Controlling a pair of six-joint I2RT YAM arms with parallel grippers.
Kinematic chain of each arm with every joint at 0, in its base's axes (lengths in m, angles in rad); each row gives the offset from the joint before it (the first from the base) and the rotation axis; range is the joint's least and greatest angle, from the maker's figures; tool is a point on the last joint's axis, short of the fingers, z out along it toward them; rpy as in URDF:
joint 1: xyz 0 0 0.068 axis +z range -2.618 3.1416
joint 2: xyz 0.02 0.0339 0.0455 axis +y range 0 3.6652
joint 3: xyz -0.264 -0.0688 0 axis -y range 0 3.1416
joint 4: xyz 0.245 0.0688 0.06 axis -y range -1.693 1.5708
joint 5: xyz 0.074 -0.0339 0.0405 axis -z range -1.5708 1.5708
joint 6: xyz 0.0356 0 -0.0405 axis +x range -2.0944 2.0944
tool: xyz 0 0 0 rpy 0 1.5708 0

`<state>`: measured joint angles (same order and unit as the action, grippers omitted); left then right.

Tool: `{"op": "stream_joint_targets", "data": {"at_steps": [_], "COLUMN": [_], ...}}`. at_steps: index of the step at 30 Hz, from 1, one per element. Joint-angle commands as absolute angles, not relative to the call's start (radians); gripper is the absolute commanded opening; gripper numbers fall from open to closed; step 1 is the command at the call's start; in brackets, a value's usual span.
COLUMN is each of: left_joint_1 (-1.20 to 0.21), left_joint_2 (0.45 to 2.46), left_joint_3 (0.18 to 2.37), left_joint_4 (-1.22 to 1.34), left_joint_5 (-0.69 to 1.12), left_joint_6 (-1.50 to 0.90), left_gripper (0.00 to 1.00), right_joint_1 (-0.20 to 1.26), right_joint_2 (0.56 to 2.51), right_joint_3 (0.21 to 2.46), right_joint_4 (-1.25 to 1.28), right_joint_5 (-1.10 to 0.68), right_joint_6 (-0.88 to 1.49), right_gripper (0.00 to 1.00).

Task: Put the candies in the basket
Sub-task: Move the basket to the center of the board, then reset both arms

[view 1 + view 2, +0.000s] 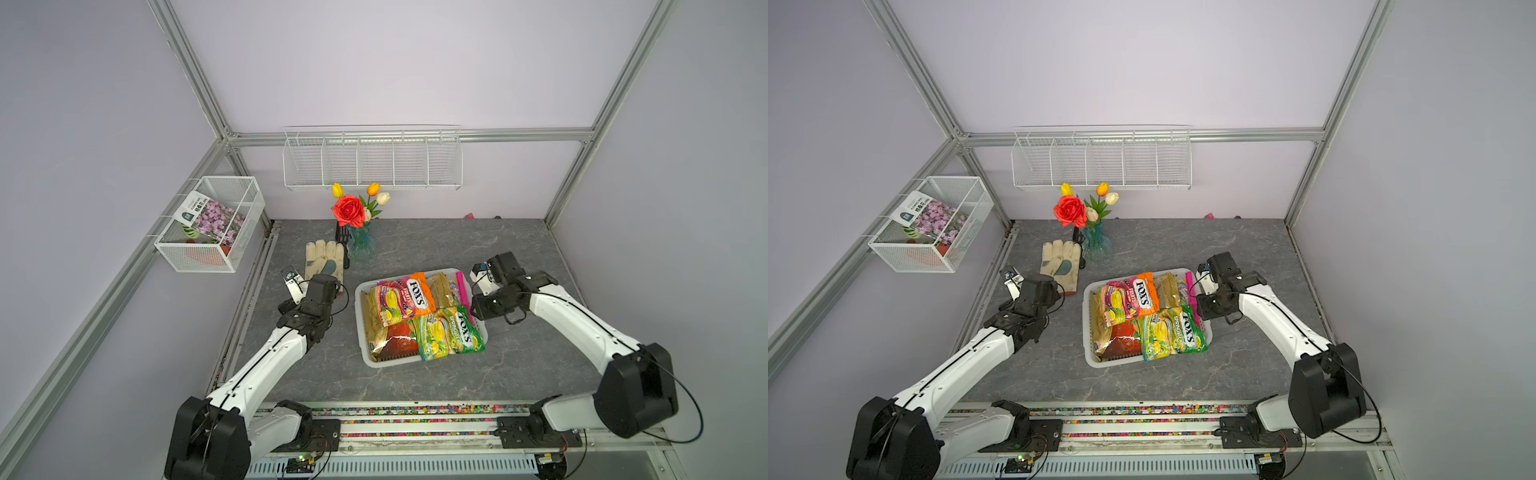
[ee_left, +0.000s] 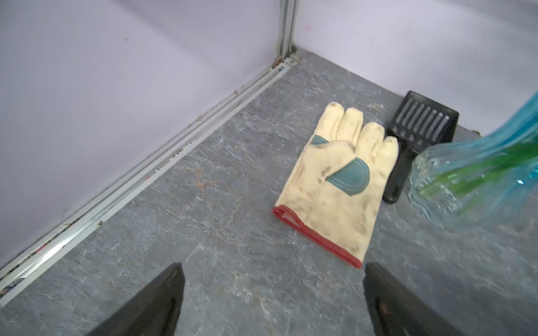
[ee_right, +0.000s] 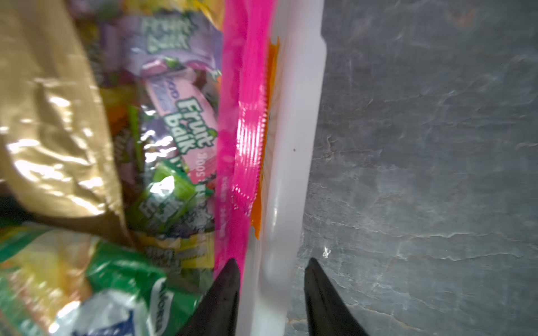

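We see the left gripper [image 2: 273, 299] spread wide over bare tabletop [image 2: 203, 232], holding nothing. The right gripper [image 3: 272, 293] stands partly open astride the basket [image 3: 294, 145] rim, one finger inside against the magenta bag [image 3: 241, 116]. We count six candy bags [image 1: 415, 320] piled in the one basket near the tabletop's middle.

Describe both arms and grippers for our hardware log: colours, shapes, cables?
Both arms, the left arm and the right arm, have smooth white link shells with bulky black joint housings and thin black cables looping outside. The left gripper and the right gripper have matte black, tapered, pointed fingers.
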<state>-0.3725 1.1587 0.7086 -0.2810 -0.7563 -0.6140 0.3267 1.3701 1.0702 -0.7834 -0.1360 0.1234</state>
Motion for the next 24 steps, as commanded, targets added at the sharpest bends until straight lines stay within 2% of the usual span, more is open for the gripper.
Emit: {"op": "stream_joint_targets", "data": {"at_steps": [1,4,6,8,9,10,12,15,17,19,24], "left_joint_1": [-0.367,-0.367,-0.367,-0.351,-0.338,-0.315,-0.272,-0.244,-0.215,-0.211,-0.205], "left_joint_2": [1.184,1.179,1.167,1.194,1.213,1.241,1.28,1.307,1.3,1.314,1.35], "left_joint_3": [0.718,0.694,0.608,0.509,0.482,0.477,0.515,0.492,0.475,0.464,0.435], "left_joint_4": [-0.11,-0.078,0.165,0.494,0.575,0.622,0.546,0.626,0.614,0.627,0.735], "left_joint_5": [-0.845,-0.908,-0.878,-0.845,-0.824,-0.818,-0.745,-0.667,-0.523,-0.475,-0.36], "left_joint_6": [-0.423,-0.447,-0.255,-0.049,0.007,0.015,0.017,0.005,-0.012,0.003,0.105], "left_gripper": [1.0,1.0,1.0,1.0,1.0,1.0,1.0,1.0,1.0,1.0,1.0], "right_joint_1": [0.309,0.298,0.283,0.251,0.232,0.213,0.184,0.13,0.081,0.032,0.031], "right_joint_2": [1.261,1.171,1.113,1.063,1.05,1.044,1.056,1.089,1.118,1.164,1.335], "right_joint_3": [1.054,1.002,0.94,0.85,0.801,0.747,0.682,0.591,0.497,0.432,0.346], "right_joint_4": [-0.65,-0.491,-0.364,-0.204,-0.123,-0.029,0.059,0.155,0.297,0.396,0.755], "right_joint_5": [-0.049,0.124,0.234,0.314,0.316,0.308,0.311,0.317,0.287,0.241,0.192], "right_joint_6": [0.172,0.229,0.234,0.213,0.188,0.149,0.115,0.09,0.124,0.188,0.074], "right_gripper": [0.47,0.6,0.7,0.75,0.81,0.98,0.99,0.99,0.99,0.99,0.99]}}
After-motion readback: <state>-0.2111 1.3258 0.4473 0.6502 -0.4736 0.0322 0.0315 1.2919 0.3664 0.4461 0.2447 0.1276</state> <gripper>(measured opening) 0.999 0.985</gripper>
